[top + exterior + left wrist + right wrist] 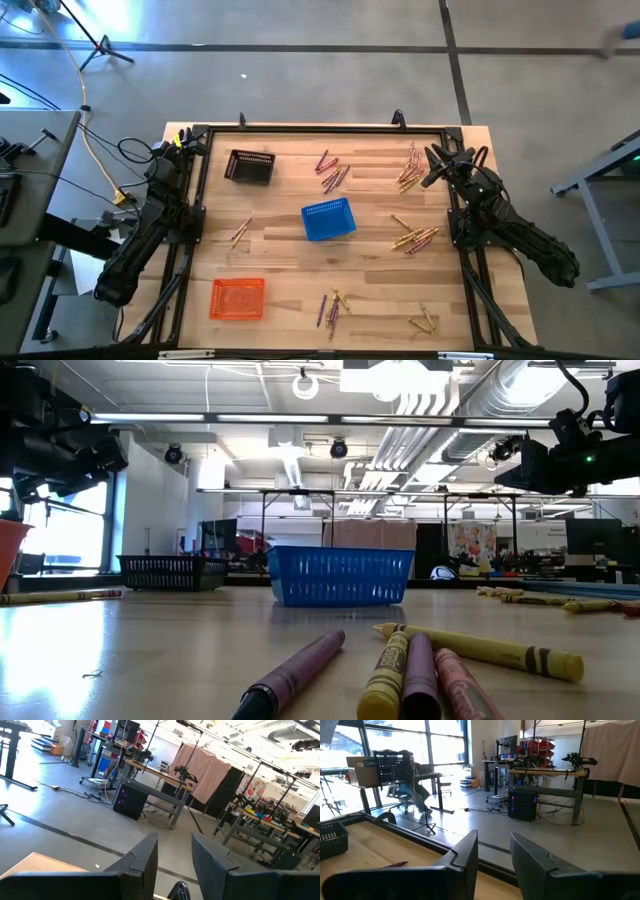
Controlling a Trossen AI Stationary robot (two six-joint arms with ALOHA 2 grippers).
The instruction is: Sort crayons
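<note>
Crayons (pixel 331 172) scattered in loose clusters across the wooden table (pixel 290 270), around blue basket (pixel 328 220). Left gripper (pixel 187 140) and right gripper (pixel 437 160) raised at far corners, aimed outward past the table edge, fingers parted, holding nothing.

A grey concrete floor (pixel 330 80) crossed by dark lines is seen around the wooden table (pixel 290 260), tall windows (pixel 395 740) are lit at nine o'clock, a pink curtain (pixel 210 775) is hung behind workbenches (pixel 160 775), and white ducts (pixel 430 410) are run overhead.
</note>
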